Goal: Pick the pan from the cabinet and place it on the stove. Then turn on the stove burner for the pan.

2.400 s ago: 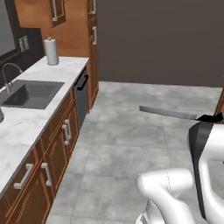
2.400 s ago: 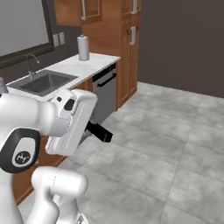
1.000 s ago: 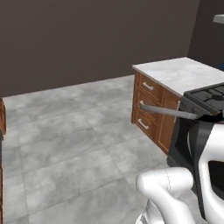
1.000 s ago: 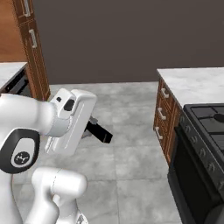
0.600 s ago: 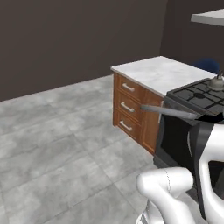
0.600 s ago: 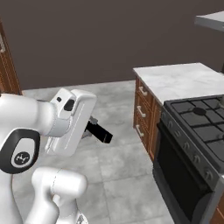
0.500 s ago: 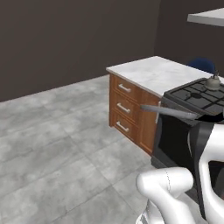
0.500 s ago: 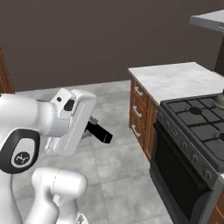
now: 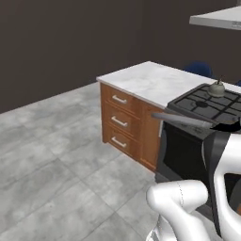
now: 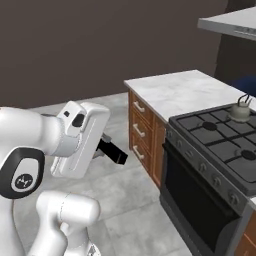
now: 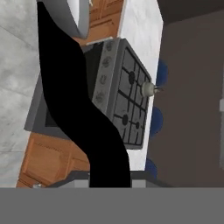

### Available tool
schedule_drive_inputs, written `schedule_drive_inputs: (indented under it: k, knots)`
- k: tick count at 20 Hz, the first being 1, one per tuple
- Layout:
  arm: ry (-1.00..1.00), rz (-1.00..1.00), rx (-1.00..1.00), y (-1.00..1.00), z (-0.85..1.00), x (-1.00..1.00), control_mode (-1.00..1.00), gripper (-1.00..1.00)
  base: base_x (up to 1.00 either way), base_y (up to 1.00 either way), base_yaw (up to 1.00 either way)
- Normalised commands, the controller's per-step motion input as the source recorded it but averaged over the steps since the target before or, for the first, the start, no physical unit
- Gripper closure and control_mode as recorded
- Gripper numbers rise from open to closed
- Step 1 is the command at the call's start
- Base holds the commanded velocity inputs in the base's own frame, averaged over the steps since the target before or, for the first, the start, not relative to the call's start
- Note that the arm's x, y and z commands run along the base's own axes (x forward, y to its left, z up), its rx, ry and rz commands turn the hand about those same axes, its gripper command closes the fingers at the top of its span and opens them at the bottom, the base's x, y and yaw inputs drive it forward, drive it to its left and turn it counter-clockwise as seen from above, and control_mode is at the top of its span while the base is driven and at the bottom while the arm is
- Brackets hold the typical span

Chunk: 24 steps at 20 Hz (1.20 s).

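Note:
I hold the pan by its curved black handle, which runs from the bottom of the hand view up to the shiny silver bowl. My gripper is shut on that handle, and its fingertips are hidden behind it. Seen edge-on in the left base view, the pan hangs level above the floor, in front of the stove. The handle's end sticks out beside my white hand. The black stove has dark grates and front knobs. The cabinet is out of view.
A small grey kettle stands on a back burner. Left of the stove is a marble counter over wooden drawers. A grey hood hangs above. Blue round things sit behind the counter. Grey tiled floor lies open to the left.
The whole picture has shifted: the base has moved, so the sink counter left the views and the stove and marble counter came in and grew closer. The pan stays in my grip.

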Motion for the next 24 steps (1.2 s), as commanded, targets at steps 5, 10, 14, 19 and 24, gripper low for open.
schedule_drive_inputs:
  k: [5, 10, 14, 19, 24]
  knots:
    - [0.0, 0.0, 0.0, 0.0, 0.0, 0.0, 1.0, 1.0, 0.32, 0.4, -0.29]
    - [0.0, 0.0, 0.0, 0.0, 0.0, 0.0, 1.0, 1.0, 0.33, 0.39, -0.29]
    - [0.0, 0.0, 0.0, 0.0, 0.0, 0.0, 1.0, 1.0, 0.38, 0.41, -0.29]
    - [0.0, 0.0, 0.0, 0.0, 0.0, 0.0, 1.0, 1.0, 0.4, 0.35, -0.28]
    - [0.0, 0.0, 0.0, 0.0, 0.0, 0.0, 1.0, 1.0, 0.41, 0.29, -0.3]
